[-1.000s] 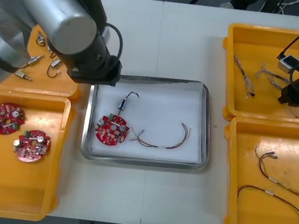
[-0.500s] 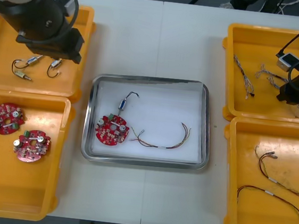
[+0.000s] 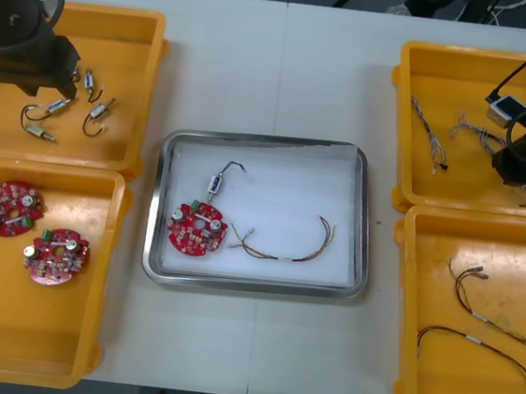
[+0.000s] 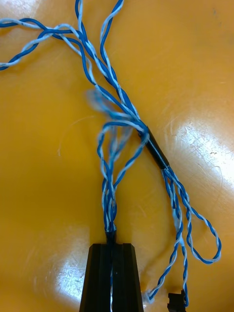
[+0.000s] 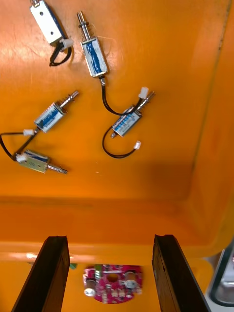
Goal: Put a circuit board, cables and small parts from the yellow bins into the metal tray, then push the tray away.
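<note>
In the far right yellow bin (image 3: 406, 109) my right gripper (image 3: 522, 170) is low over a tangle of twisted blue and white cable (image 3: 472, 132). The right wrist view shows that gripper (image 4: 112, 275) shut on a strand of the blue and white cable (image 4: 119, 117), which runs out from between the fingertips. My left gripper (image 5: 111, 273) hangs open above the far left bin (image 3: 148, 81), over several small metal parts (image 5: 92, 51). The metal tray (image 3: 364, 217) holds a red circuit board (image 3: 197, 229), a small metal part (image 3: 217, 183) and a red and yellow cable (image 3: 290, 249).
The near left bin (image 3: 98, 330) has two more red circuit boards (image 3: 12, 208). Black and coloured cables (image 3: 485, 324) lie in the near right bin (image 3: 403, 343). A small grey box on a black lead (image 3: 504, 109) hangs beside the right arm.
The left arm has swung from the tray's left edge back over the far left bin. The right gripper has shut on the blue and white cable.
</note>
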Controlling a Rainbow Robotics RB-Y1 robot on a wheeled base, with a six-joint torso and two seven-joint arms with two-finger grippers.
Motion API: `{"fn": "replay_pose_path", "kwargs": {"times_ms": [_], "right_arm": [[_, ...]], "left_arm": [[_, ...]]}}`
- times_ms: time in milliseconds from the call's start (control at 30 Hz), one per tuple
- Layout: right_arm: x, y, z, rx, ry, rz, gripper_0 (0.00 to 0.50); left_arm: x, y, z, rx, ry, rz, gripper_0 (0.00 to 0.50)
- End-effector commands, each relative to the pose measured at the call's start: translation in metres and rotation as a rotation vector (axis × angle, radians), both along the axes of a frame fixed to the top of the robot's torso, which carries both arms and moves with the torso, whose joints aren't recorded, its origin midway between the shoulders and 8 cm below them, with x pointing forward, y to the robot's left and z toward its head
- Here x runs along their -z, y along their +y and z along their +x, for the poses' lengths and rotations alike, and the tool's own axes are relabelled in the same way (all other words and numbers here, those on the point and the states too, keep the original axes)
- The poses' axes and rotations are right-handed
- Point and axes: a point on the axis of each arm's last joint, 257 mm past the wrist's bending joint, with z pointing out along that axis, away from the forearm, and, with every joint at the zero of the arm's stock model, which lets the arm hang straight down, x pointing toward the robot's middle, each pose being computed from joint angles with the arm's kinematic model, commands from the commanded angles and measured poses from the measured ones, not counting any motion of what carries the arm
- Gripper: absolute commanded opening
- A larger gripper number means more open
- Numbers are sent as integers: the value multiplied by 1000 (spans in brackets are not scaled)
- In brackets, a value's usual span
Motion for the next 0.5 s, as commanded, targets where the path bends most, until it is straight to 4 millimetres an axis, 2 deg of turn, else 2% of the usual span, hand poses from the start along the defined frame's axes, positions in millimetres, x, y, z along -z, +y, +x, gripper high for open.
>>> {"fn": "replay_pose_path", "kwargs": {"times_ms": [33,233,500], "right_arm": [[28,8,-13,-42,40,5,0],[-5,16,-16,-78,39,8,0],[-60,30,-43,-118,79,39,0]], "left_arm": [[-43,33,24,34,-115,30,500],[-34,50,41,46,-145,45,500],[-14,76,50,30,-142,47,500]]}}
